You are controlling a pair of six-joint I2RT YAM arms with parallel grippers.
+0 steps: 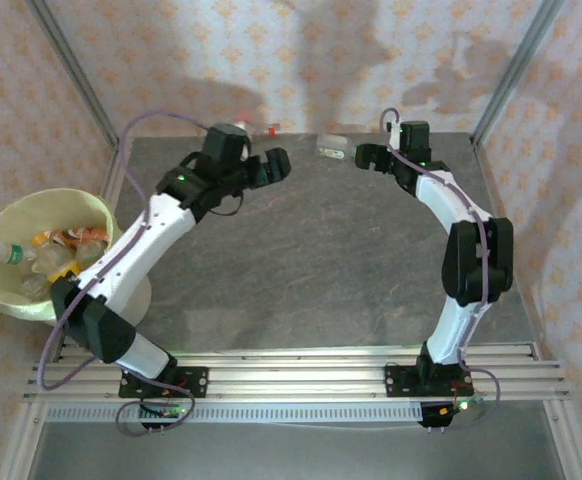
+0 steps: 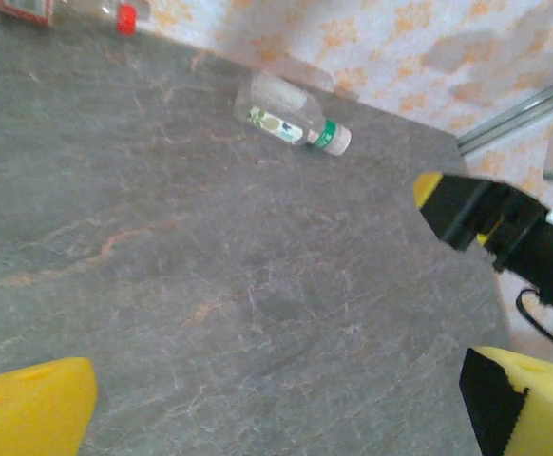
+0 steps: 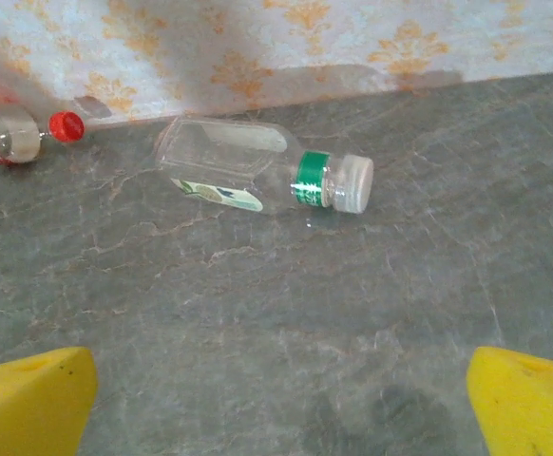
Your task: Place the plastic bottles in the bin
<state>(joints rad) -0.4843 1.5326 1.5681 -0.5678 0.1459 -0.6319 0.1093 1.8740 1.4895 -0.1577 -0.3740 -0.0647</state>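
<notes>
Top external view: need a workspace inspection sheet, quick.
Surface: grey stone-look tabletop, no spills seen.
Job's things: clear green-banded plastic bottle and red-capped clear bottle lie by the far edge; several bottles in the pale yellow round plastic bin at left.
Clutter: nothing seen.
Claws: left claw open, empty; right claw open, empty.
Cables: purple cable along each arm.
Surroundings: orange-patterned wall, aluminium rail at near edge.

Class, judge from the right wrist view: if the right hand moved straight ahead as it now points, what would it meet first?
Probably the green-banded clear bottle lying on its side, roughly centred ahead of the open right hand; depth is hard to judge.
</notes>
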